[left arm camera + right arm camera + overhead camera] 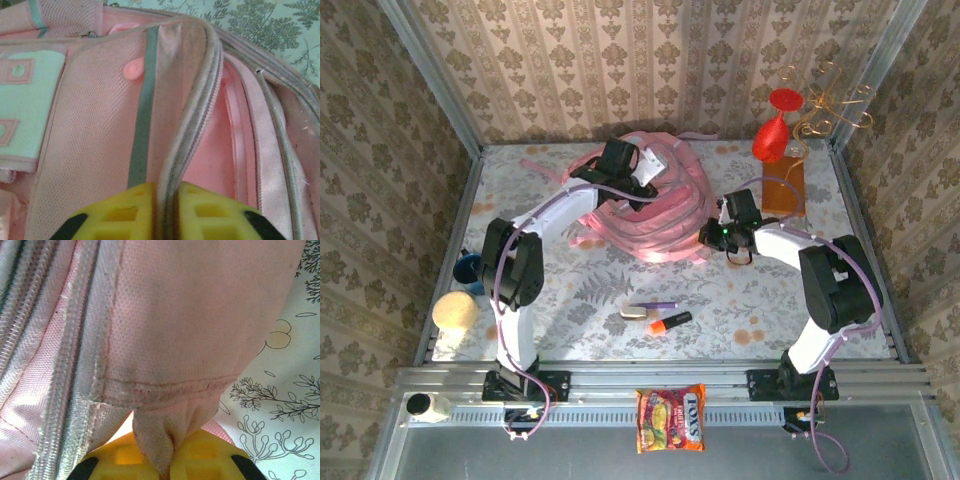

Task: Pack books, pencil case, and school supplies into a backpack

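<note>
Table (770, 310) covered in a pale leaf-and-flower print, enclosed on three sides by walls (620, 60) of beige damask wallpaper; a metal rail (720, 375) runs along the 6 o'clock edge. The pink backpack (665, 215) lies toward 12 o'clock of the table's centre. The left gripper (167, 190) is clenched on its zipper edge at 11 o'clock; the right gripper (170, 460) pinches a fabric fold at 4 o'clock. The marker (670, 322), purple pen (655, 305) and beige piece (632, 313) lie together toward 6 o'clock, apart from the backpack.
</note>
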